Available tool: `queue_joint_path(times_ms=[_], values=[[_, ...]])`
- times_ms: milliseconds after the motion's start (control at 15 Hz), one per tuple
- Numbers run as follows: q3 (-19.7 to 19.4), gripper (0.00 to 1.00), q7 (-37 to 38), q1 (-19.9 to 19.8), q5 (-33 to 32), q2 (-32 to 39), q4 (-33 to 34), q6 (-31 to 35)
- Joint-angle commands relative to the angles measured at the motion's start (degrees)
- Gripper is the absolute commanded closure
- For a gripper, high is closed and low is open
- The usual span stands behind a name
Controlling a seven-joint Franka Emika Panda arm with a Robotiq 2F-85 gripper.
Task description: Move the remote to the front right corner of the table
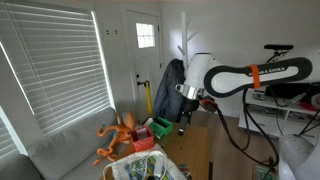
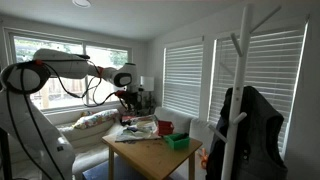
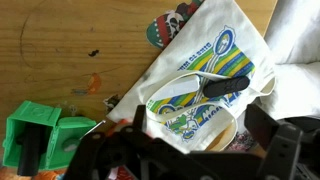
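remote [image 3: 225, 88]: black, lies slantwise on a printed white bag [image 3: 185, 65]
bag: on the table [image 3: 110, 40], covers much of the wood in the wrist view
gripper [image 3: 200, 140]: jaws spread wide, nothing held, hangs over the bag, clear of the remote
green box [image 3: 40, 135]: on the table, just beside the bag
couch [image 1: 60, 150]: grey, beside the table

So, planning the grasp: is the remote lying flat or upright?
Lying flat: the remote rests lengthwise on the printed white cloth, wrist view.
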Motion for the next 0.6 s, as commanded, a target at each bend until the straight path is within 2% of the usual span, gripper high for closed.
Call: queue_joint_path(times_ms=[0,200,400,533], values=[[0.6,0.0,-0.3,-0.8,0.4,0.0,0.1,-0.2],[0.6,0.0,-0.3,-0.8,0.4,0.0,0.1,-0.2],[3.1,0.0,9.2,-1.1,1.9,8.9,5.2,-3.7],[6.7,0.0,17.1,-1.1,0.2,14.4,7.6,-3.5]])
